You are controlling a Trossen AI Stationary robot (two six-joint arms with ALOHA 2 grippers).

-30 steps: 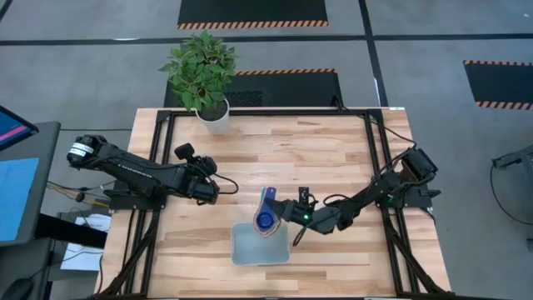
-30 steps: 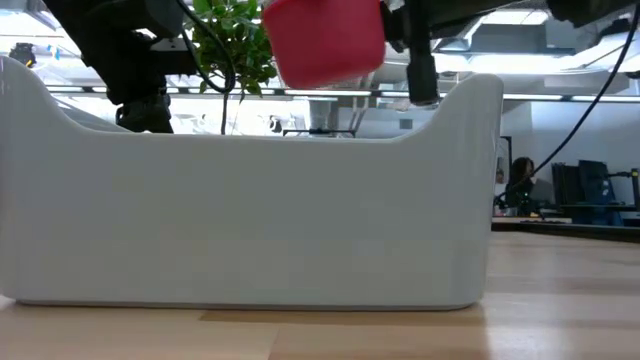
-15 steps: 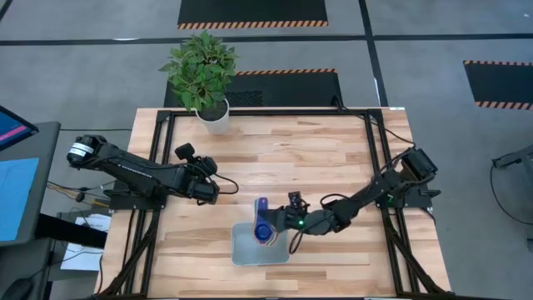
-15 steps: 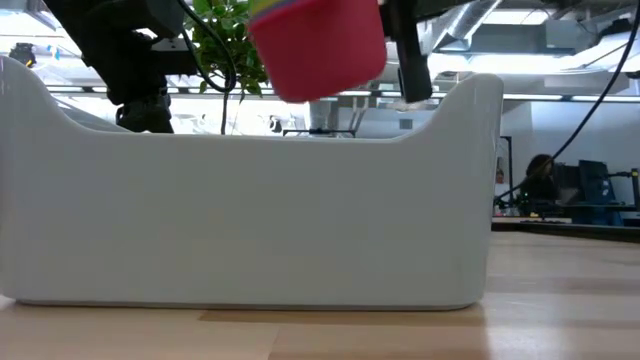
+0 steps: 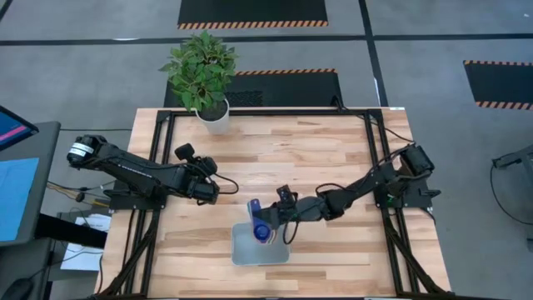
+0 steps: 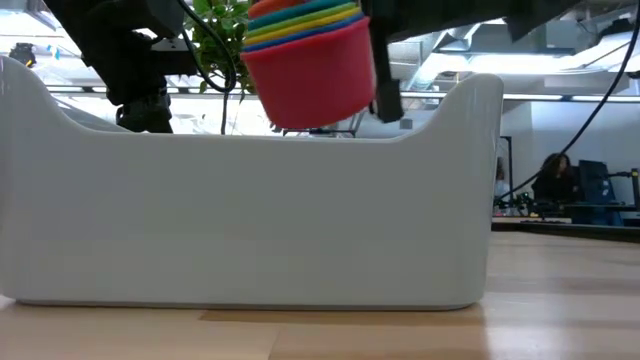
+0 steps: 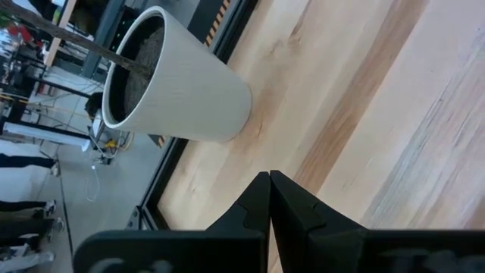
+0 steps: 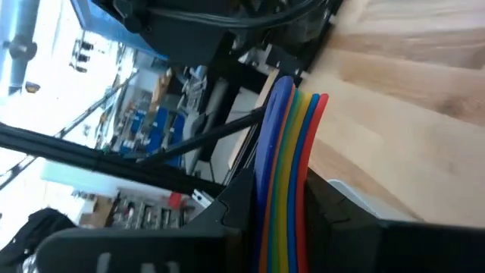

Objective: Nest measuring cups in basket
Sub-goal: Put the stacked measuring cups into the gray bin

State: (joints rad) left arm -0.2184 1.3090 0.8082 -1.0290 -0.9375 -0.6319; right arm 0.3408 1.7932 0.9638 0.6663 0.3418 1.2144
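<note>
Right gripper: my right gripper [image 5: 268,218] reaches in from the table's right side and hangs over the far rim of the basket [image 5: 243,252], fingers clamped narrow on the fanned flat handles of the measuring cups [image 6: 308,55].

Measuring cups: all nested in one stack, the red cup outermost at the bottom, with orange, yellow, green and blue rims banded above it in the low view. From overhead the dark blue innermost cup [image 5: 261,231] faces up. The stack is tilted and held in the air above the basket's far wall, not resting on anything.

Handles: in my right wrist view the handles [image 8: 286,163] stand edge-on in a close row, dark blue, orange, green, yellow, blue, red, pinched between my two dark fingers [image 8: 220,220].

Basket: pale grey-blue, near the front edge of the wooden table [image 5: 333,150], roughly centred between my two arms. Its near wall [image 6: 250,220] fills most of the low view. I cannot tell what lies inside it.

Left gripper: my left gripper [image 5: 218,188] waits above the table's left part, well apart from the basket, fingers [image 7: 267,203] pressed together on nothing.

Plant pot: a white plant pot [image 5: 214,119] with a leafy plant [image 5: 200,67] stands at the table's far left edge, well clear of the work.

Background: a person [image 6: 556,180] sits in the room beyond the table, at the right of the low view.
</note>
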